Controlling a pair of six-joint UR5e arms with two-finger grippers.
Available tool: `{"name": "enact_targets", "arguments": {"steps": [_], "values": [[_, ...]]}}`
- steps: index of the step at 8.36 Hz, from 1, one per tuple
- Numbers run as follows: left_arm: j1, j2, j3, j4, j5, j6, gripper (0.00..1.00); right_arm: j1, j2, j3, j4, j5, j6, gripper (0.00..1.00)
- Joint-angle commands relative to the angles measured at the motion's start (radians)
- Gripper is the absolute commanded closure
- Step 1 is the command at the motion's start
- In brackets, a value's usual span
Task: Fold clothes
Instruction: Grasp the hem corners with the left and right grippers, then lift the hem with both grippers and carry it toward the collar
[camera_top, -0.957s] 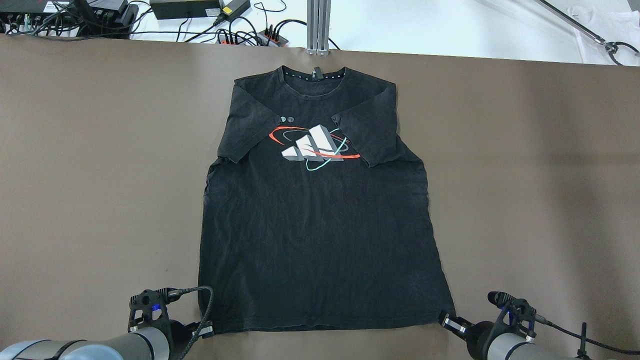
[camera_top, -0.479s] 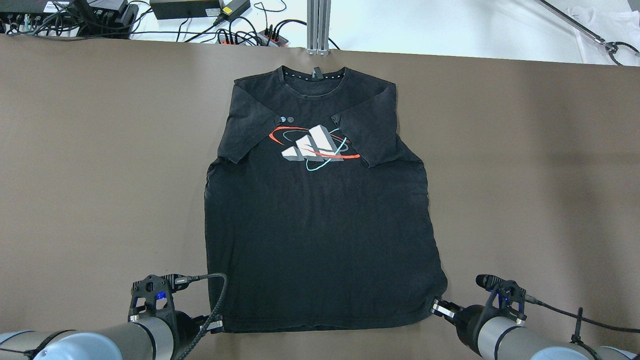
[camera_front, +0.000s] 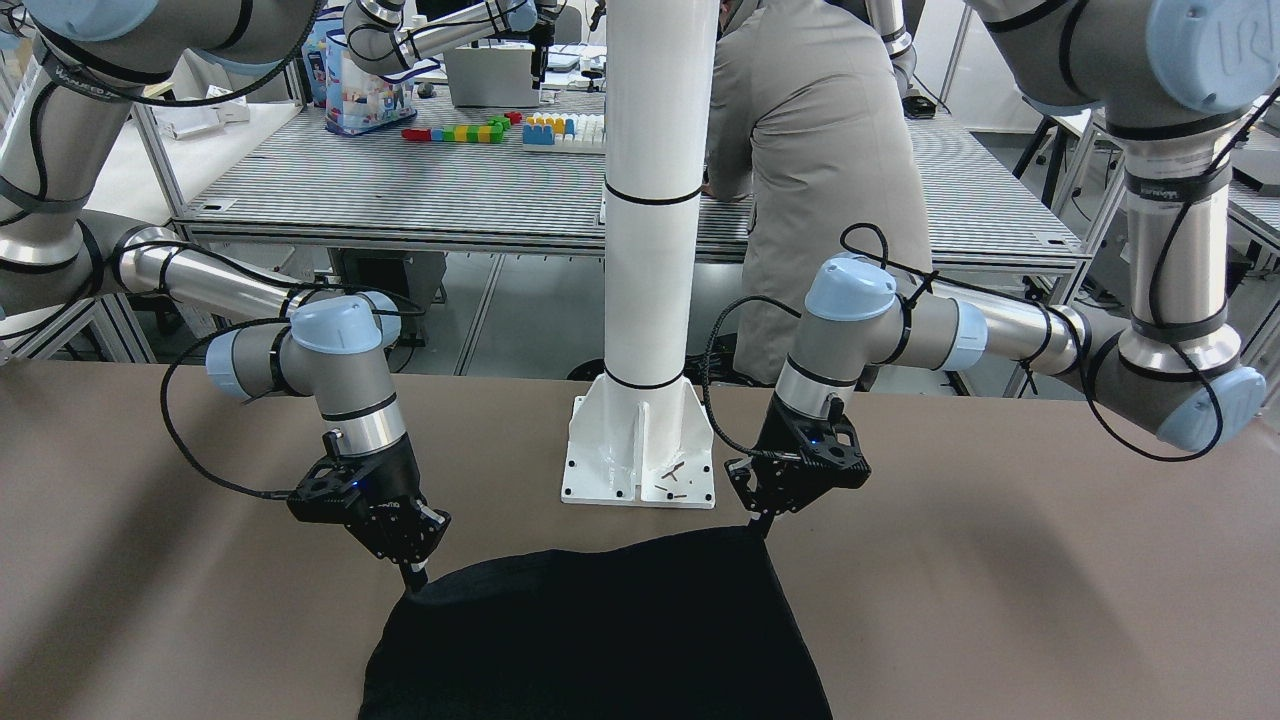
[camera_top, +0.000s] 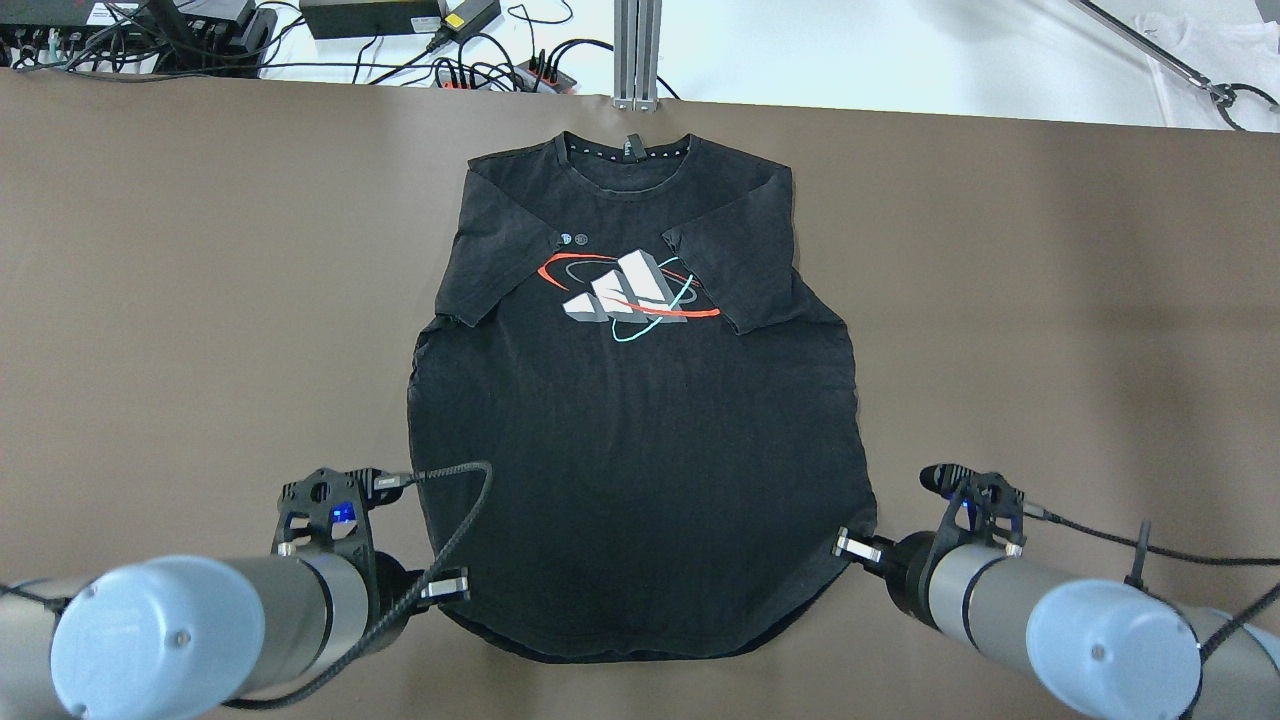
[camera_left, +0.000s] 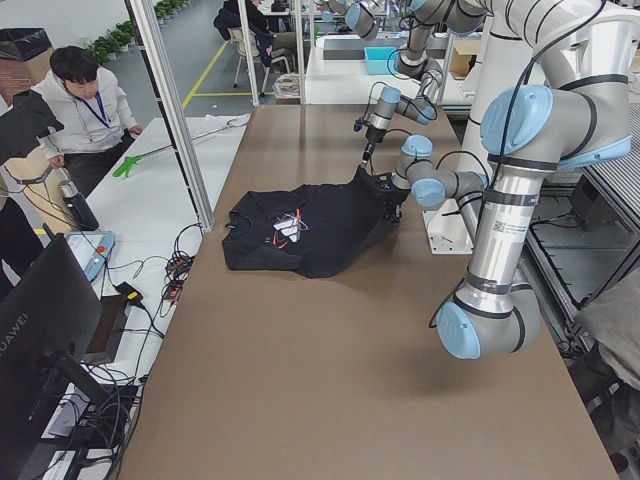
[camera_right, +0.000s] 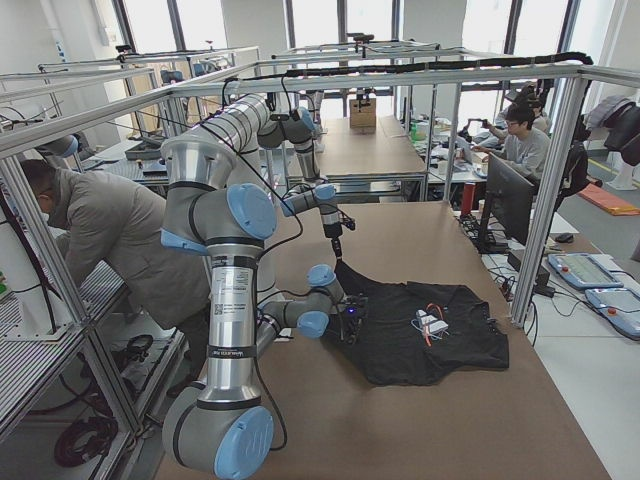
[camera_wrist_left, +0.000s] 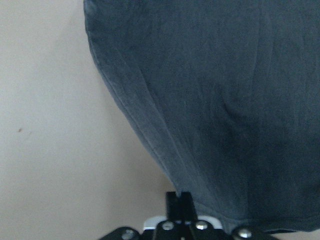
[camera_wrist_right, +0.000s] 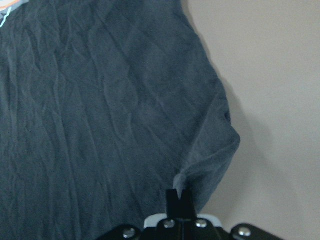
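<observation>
Overhead exterior gives me the whole layout: the shirt (camera_top: 640, 450) lies face up in the middle of the table (camera_top: 150, 300), collar at the far edge, both sleeves folded in over the chest print, and its near hem in my grip. My left gripper (camera_top: 452, 586) is clenched on the hem's left corner and my right gripper (camera_top: 848, 545) on the right corner. I hold the two corners rather than the middle so that, as I judge it, the hem can travel toward the collar as one edge for the bottom-to-top fold. The hem bows toward me between my grippers, which suggests soft, thin cloth that will droop further if the corners come closer together.

That view cannot tell me whether the hem is off the table. The front-facing camera does: both corners sit up at my fingertips, above the brown surface, near the base of the white pillar (camera_front: 650, 200). It hides the collar and print, though. My wrist cameras settle the grip itself. On the right, a peak of dark cloth rises into my shut fingers (camera_wrist_right: 172, 202). On the left, they are pressed together at the hem's edge.
</observation>
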Motion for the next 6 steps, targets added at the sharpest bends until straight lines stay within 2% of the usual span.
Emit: {"name": "enact_targets", "arguments": {"steps": [1,2,3,4,5,6], "values": [[-0.232,-0.043,0.007,0.088,-0.239,0.199,1.00,0.132,0.031,0.044,-0.055,0.221,-0.161,1.00],[-0.288,-0.040,0.003,0.101,-0.325,0.270,1.00,0.156,0.024,0.090,-0.095,0.313,-0.199,1.00],[-0.295,-0.015,-0.012,0.101,-0.393,0.300,1.00,0.138,-0.019,0.172,-0.121,0.391,-0.238,1.00],[-0.278,0.018,-0.051,0.099,-0.433,0.300,1.00,0.043,-0.080,0.246,-0.126,0.413,-0.240,1.00],[-0.228,0.070,-0.124,0.099,-0.494,0.301,1.00,-0.031,-0.137,0.295,-0.126,0.414,-0.240,1.00],[-0.150,0.139,-0.211,0.099,-0.507,0.300,1.00,-0.094,-0.200,0.357,-0.127,0.418,-0.240,1.00]]}}
